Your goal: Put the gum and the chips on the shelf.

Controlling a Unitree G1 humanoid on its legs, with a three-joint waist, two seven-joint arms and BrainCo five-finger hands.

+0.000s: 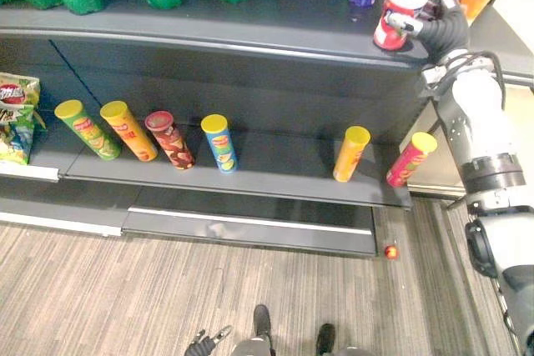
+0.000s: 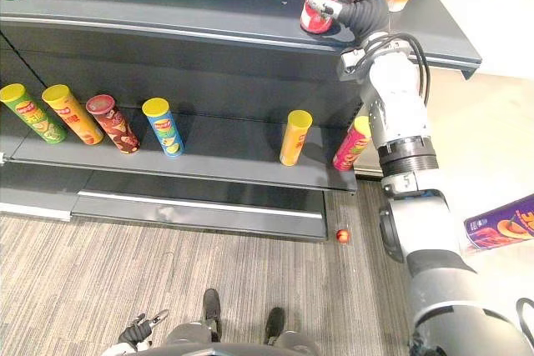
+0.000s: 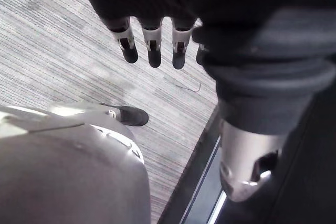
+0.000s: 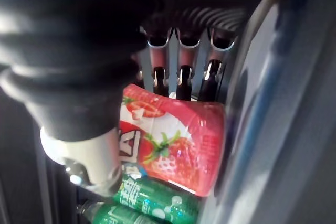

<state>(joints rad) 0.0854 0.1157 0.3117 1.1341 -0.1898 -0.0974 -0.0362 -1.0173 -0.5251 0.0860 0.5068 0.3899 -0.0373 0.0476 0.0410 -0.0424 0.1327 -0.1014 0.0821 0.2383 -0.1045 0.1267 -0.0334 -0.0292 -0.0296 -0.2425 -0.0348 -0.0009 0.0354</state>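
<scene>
Right hand [image 1: 445, 31] has fingers and thumb curled round the gum tub [image 1: 400, 7], whose red-and-white label shows strawberries, tilted at the top shelf's [image 1: 250, 27] front right edge. Left hand [image 3: 153, 45] hangs slack-fingered above the carpet [image 3: 58, 51]. Chip cans [image 1: 220, 142] line the lower shelf [image 1: 279, 168]

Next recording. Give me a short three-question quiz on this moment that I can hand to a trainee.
1. True or false: the right hand has its fingers curled round the red-and-white gum tub at the edge of the upper shelf.
2. How many chip tubes stand on the lower shelf? A) four B) six C) eight
3. Fill in: the small red ball lies on the ___ in front of the shelving.

Key: 1 true; 2 B; 3 floor.
</scene>
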